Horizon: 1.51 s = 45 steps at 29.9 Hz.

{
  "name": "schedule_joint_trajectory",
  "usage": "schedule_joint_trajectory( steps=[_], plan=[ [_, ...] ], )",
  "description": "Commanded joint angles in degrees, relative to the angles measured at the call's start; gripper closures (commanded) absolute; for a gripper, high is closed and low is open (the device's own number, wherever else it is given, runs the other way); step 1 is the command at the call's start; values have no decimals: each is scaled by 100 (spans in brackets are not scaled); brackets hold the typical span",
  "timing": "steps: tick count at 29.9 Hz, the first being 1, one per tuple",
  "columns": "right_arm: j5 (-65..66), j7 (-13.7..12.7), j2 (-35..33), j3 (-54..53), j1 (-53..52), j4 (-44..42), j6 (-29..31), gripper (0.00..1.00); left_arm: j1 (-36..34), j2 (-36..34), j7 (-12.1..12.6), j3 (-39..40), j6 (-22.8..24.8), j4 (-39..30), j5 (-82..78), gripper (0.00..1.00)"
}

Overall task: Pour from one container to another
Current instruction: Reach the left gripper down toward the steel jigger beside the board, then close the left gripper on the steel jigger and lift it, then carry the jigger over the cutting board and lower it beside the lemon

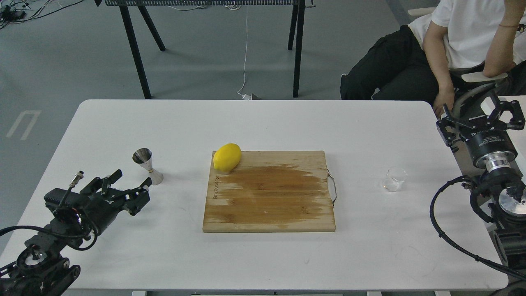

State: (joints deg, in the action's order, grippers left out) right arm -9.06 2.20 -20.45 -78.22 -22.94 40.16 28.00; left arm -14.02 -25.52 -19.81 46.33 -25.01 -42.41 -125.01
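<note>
Nothing is poured yet: the glass cup (393, 179) stands on the table (263, 123) at the right, the jigger (147, 165) at the left beside the released left gripper (132, 181), while the right gripper (481, 118) waits released, empty, probably for the cup.

Person (452, 45) beyond the table's (263, 123) far right corner cut off above the chest, both arm bases cut by the edges, glass cup's (393, 179) contents too faint to tell, board's (269, 191) lettering unreadable
</note>
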Motion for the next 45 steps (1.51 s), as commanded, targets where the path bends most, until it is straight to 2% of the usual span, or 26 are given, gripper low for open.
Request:
schedule_joint_trajectory(
  steps=[1,9,15,18,21,25,30,33,37,40,45],
  plan=[
    [0,0,-2,0,0,0,0,0,-144,222,3,-62,-13,206,1,8],
    [0,0,-29,-44,-17,0,0,0,-531,591,29,-80,-21,812,1,21],
    [0,0,-20,-44,-17,0,0,0,-663,715,91,-80,-48,944,1,46],
    [0,0,-29,-44,-17,0,0,0,-680,723,91,-80,-57,980,1,53],
    [0,0,-29,-44,-44,0,0,0,-698,723,56,-80,-57,989,1,64],
    [0,0,-29,-44,-44,0,0,0,-689,723,47,-123,-144,980,1,76],
    [0,0,-38,-44,-44,0,0,0,-725,715,47,-396,-299,971,1,86],
    [0,0,-38,-36,-44,0,0,0,-803,662,29,-414,-299,910,1,86],
    [0,0,-178,-27,-35,0,0,0,-1286,531,21,-440,-299,822,1,86],
    [0,0,-310,-27,-35,0,0,0,-1576,311,29,-580,-299,358,1,86],
    [0,0,-468,-71,-26,0,0,0,-2165,266,64,-1274,-299,-601,1,86]
  ],
)
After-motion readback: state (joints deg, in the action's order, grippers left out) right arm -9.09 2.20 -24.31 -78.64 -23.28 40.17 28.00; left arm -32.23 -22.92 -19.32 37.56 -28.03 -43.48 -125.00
